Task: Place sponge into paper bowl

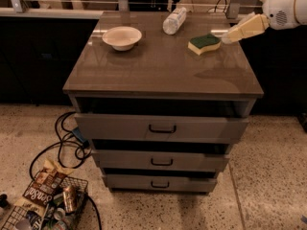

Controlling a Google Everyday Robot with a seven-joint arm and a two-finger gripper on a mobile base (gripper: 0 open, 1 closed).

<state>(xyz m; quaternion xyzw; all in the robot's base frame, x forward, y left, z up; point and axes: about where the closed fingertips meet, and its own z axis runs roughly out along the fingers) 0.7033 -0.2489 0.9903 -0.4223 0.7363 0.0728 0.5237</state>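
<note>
The sponge (204, 43), pale yellow with a dark green top, lies flat on the grey cabinet top (158, 71) towards the back right. The paper bowl (122, 37), cream and shallow, stands upright and empty at the back left. My gripper (225, 38) reaches in from the right edge of the view, its cream fingertips just right of the sponge and well above the surface, not holding anything I can see.
A clear plastic bottle (174, 20) lies on its side at the back between bowl and sponge. The cabinet has three drawers (162, 128) below. On the floor at left lie black cables (62, 143) and a wire basket (48, 210) of snack packets and cans.
</note>
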